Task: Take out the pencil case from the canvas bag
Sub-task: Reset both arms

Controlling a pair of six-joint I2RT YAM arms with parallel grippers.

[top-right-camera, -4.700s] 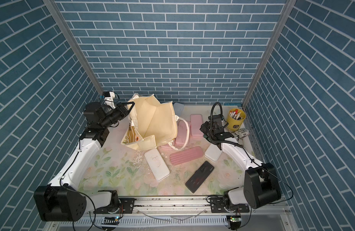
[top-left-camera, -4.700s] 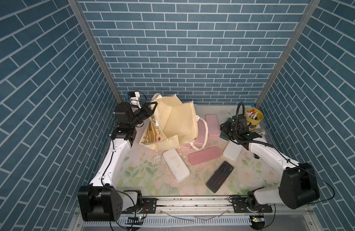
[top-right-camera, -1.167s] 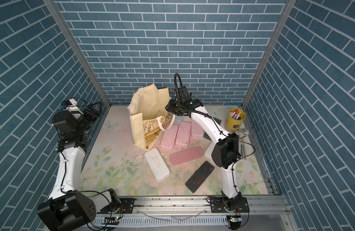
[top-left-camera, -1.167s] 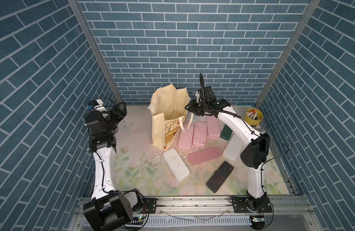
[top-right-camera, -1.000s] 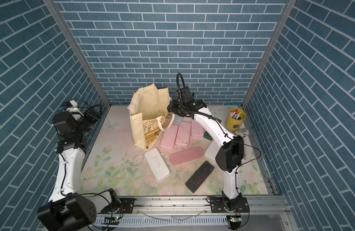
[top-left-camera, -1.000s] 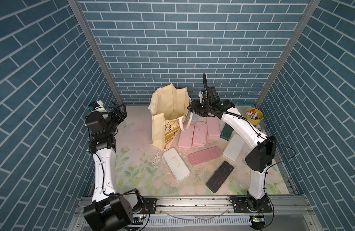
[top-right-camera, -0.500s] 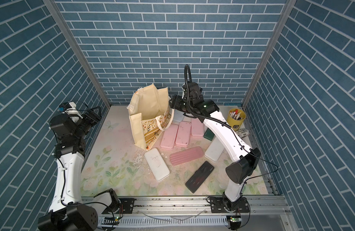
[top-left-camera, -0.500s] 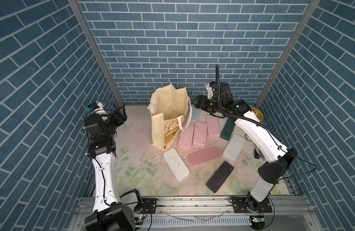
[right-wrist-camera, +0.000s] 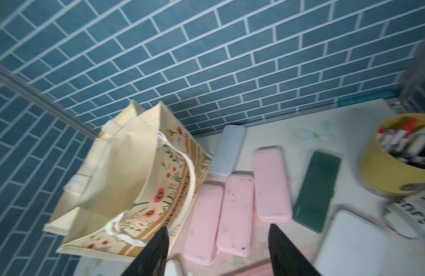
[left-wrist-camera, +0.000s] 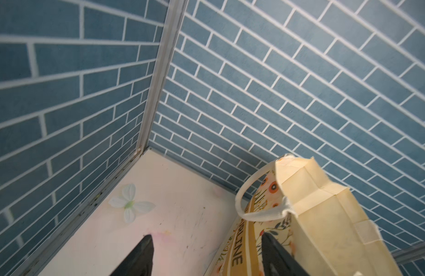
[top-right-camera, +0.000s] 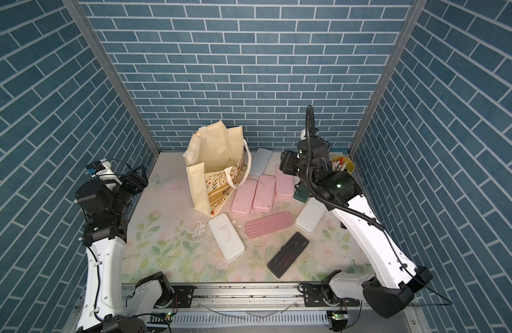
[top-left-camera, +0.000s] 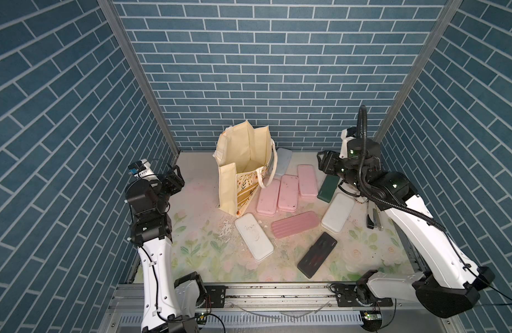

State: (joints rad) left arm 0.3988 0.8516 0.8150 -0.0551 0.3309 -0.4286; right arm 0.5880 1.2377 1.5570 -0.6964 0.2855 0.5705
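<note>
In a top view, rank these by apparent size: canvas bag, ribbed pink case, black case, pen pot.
1. Canvas bag, clearly largest.
2. Ribbed pink case and black case: look alike, unranked.
3. Pen pot, smallest, though farther back and partly hidden by the right arm.

a robotics lab test booth: blue brick-patterned wall panels [top-left-camera: 263,72] joined by bare aluminium corner posts [top-left-camera: 145,86] box in a floral-printed counter [top-left-camera: 200,245], with a white-and-black left robot arm [top-left-camera: 157,259] and right robot arm [top-left-camera: 422,236] mounted on a slotted metal front rail [top-left-camera: 278,291].
</note>
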